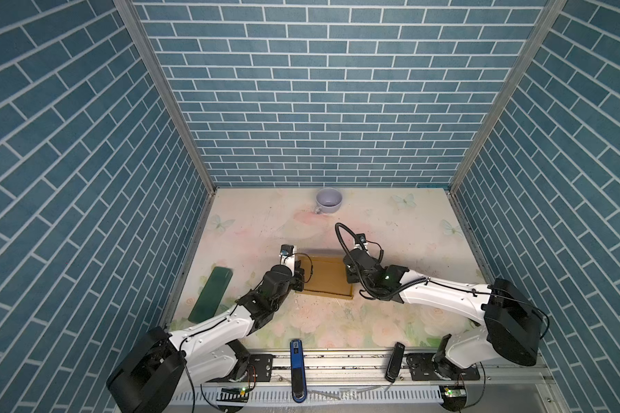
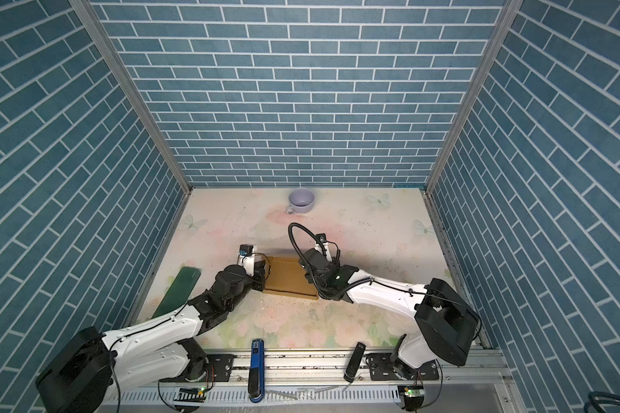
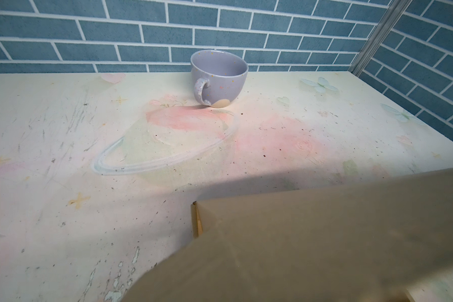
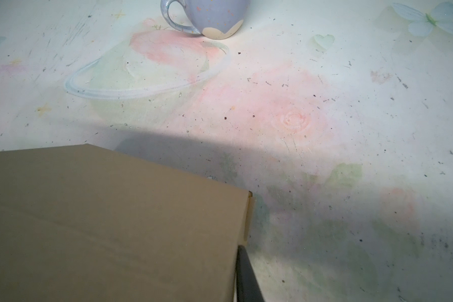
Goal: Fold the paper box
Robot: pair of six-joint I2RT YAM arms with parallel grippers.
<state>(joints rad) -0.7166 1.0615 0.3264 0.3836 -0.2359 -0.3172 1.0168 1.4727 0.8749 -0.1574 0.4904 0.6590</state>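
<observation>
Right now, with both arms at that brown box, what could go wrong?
1. The left fingers and right fingers seem to pinch opposite edges of the paper box; uneven pulling could crease or tear it.
2. The thin cardboard might slip free and spring back.
3. Cardboard fills much of both wrist views, hiding the grip.
</observation>
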